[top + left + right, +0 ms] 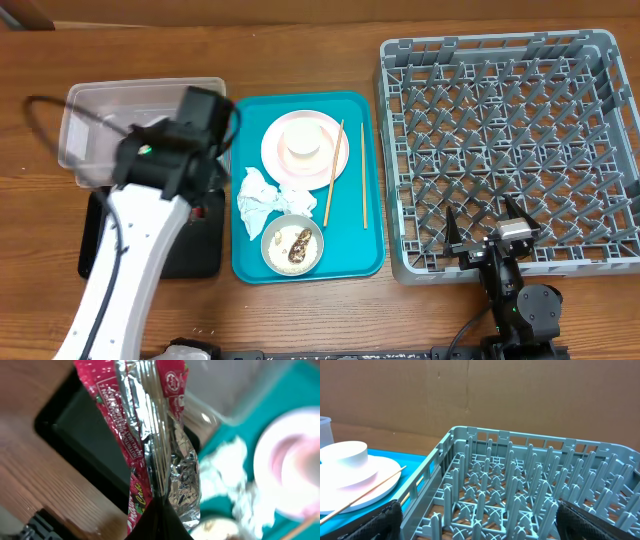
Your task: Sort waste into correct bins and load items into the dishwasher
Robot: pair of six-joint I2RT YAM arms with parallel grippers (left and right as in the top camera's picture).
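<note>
The left gripper point(161, 512) is clamped on one end of the red-and-white foil wrapper point(150, 435), held above the black tray point(85, 430) (the clear tub point(100, 125) sits just behind it). The right gripper point(488, 240) hovers at the grey dish rack point(500, 130)'s near edge, fingers spread wide, empty. On the teal serving tray point(370, 200) rest the pink plate point(285, 150), chopsticks point(333, 175), napkins point(258, 195) and a bowl point(292, 246) holding what looks like a brown scrap.

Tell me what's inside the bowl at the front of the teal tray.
The bowl holds a brown food scrap and some white rice grains. Anything beneath the scrap is covered.
</note>
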